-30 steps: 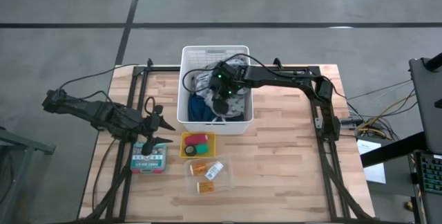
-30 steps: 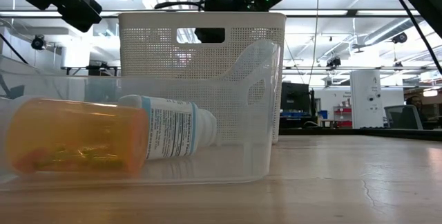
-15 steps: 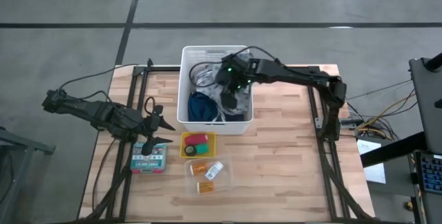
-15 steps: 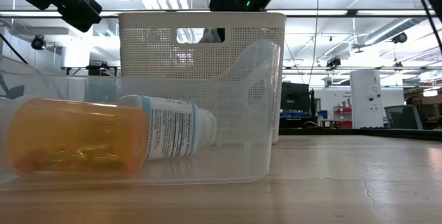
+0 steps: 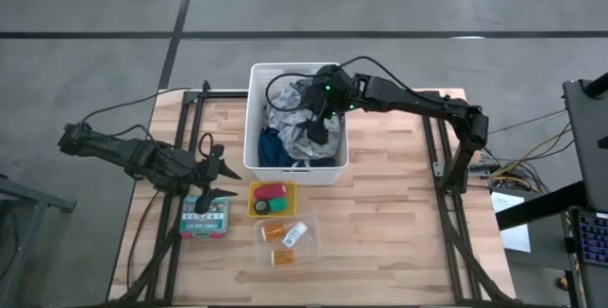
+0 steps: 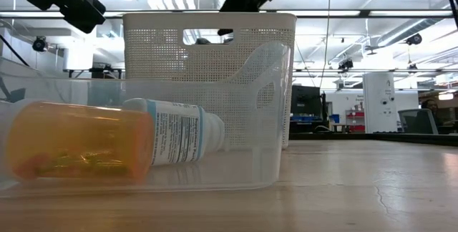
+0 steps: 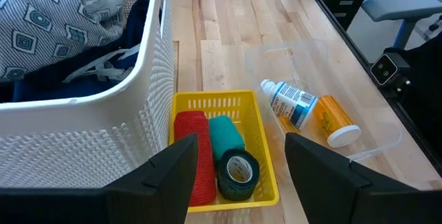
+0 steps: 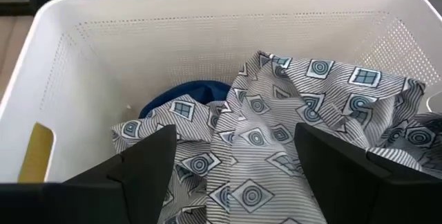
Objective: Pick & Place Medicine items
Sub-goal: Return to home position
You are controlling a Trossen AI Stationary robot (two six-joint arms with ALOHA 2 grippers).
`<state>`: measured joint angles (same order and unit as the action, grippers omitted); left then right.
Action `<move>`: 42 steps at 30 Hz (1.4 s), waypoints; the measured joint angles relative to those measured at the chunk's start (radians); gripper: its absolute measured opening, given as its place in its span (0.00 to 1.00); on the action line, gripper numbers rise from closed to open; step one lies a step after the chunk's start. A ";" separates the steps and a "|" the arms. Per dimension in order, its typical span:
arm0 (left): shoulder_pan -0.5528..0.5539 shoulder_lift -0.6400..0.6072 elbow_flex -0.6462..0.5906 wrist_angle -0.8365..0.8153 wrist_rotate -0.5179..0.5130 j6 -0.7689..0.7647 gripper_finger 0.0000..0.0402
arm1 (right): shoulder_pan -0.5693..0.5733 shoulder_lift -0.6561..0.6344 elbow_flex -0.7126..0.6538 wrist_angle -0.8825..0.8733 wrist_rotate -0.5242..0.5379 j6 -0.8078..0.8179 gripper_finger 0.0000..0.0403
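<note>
A yellow tray [image 5: 273, 199] holds a pink-red roll [image 7: 191, 158] and a dark green roll [image 7: 235, 165]. An orange pill bottle [image 6: 79, 140] and a white labelled bottle [image 6: 175, 130] lie on their sides in a clear tub [image 5: 285, 235]. Another orange bottle [image 5: 281, 258] lies at the tub's near edge. My left gripper [image 5: 217, 170] hangs open left of the tray, and the rolls show between its fingers [image 7: 242, 155]. My right gripper [image 5: 321, 129] stands open above the white basket [image 5: 255, 108], over the grey patterned cloth [image 8: 276, 134] and the blue cloth [image 8: 186, 96]. My right gripper points slanting down into the basket, one finger on either side of the grey patterned cloth [image 8: 235, 155]. I cannot tell whether the fingers touch the cloth.
A teal tin [image 5: 204, 215] lies near the left gripper, toward the table's near edge. The basket stands at the table's far edge, and the right arm [image 5: 418, 104] reaches over its right rim. Bare wood lies to the right of the tray and tub.
My right gripper has risen from deep inside the basket to above its rim, and has drawn a little toward the table's right edge. The cloths stay in the basket.
</note>
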<state>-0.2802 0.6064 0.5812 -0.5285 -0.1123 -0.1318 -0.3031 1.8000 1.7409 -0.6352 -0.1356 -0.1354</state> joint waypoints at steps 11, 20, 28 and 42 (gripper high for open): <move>0.000 0.000 0.000 0.000 0.000 0.000 0.56 | 0.013 -0.069 0.000 -0.052 0.003 -0.025 0.71; 0.000 0.000 0.000 0.000 0.000 0.000 0.56 | 0.013 -0.136 0.001 -0.073 0.003 -0.025 0.69; 0.000 0.000 0.000 0.000 0.000 0.000 0.56 | 0.034 -0.186 -0.026 -0.062 -0.150 0.010 0.69; 0.000 0.000 0.000 0.000 0.000 0.000 0.56 | 0.065 -0.510 -0.477 0.364 -0.162 0.033 0.67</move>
<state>-0.2800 0.6060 0.5812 -0.5285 -0.1123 -0.1318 -0.2385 1.2904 1.2643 -0.2714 -0.2974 -0.1021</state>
